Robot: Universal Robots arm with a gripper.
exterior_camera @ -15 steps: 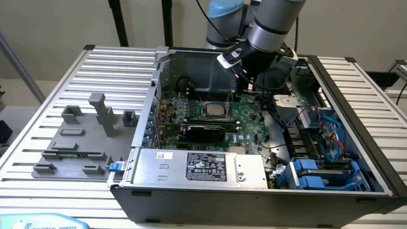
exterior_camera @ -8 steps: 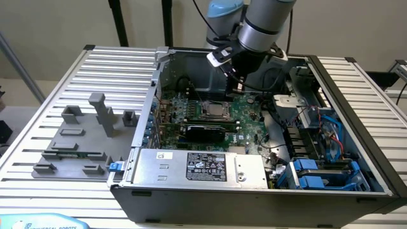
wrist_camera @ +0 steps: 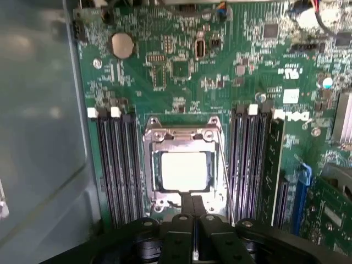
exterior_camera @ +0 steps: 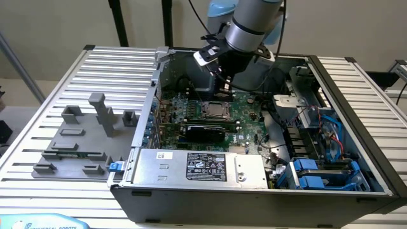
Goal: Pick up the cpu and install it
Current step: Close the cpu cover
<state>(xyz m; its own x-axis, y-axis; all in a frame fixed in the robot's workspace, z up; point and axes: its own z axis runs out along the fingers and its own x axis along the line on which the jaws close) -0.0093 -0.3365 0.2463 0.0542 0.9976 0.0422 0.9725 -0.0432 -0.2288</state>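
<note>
cpu (wrist_camera: 184, 170): one, lying in the one socket (wrist_camera: 184, 132) | jaws: clenched, holding nothing

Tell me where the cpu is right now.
The cpu lies in the socket, inside its metal frame, between two banks of memory slots. In the exterior view it is mid-way across the case, just below the shut pincer.
</note>
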